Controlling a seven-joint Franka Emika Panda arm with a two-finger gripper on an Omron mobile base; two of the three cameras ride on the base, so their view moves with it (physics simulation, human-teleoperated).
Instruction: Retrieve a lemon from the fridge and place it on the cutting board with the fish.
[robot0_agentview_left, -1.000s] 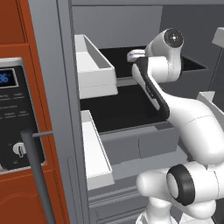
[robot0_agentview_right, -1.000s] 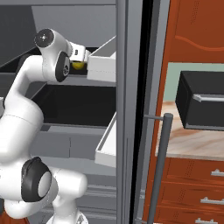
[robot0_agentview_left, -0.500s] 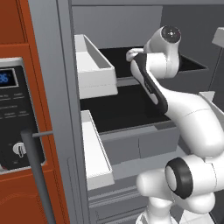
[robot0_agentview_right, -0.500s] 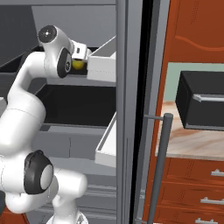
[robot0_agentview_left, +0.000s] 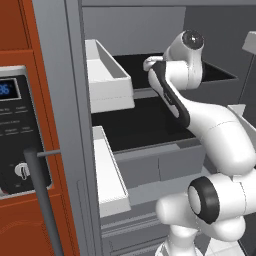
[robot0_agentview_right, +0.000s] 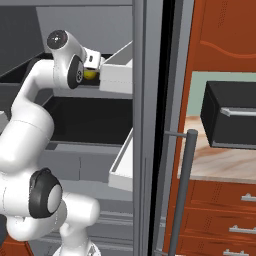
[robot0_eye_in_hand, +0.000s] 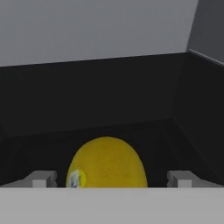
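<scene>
Grey fridge (robot0_agentview_left: 75, 125) interior, doors open, black shelves; arm reaches onto the upper shelf (robot0_eye_in_hand: 109, 109).

Gripper (robot0_eye_in_hand: 111, 178): two fingertips show in the hand view, set wide apart, one on each side of the lemon (robot0_eye_in_hand: 106, 162). Jaws look open and straddling the fruit; no contact visible at either pad. Not yet a grasp, by my reading.

Lemon lies between the tips, nearer the left one, sticker toward the camera, resting on the black shelf with the back wall far behind. In the right base view the lemon (robot0_agentview_right: 90, 75) sits just at the hand, left of the white door bin (robot0_agentview_right: 117, 75).

Step in hand: close on the lemon. To do it well, centre the fruit between the fingers first, since it sits off-centre and a round fruit may roll out. Close slowly, then lift clear of the shelf before withdrawing past the bin.
</scene>
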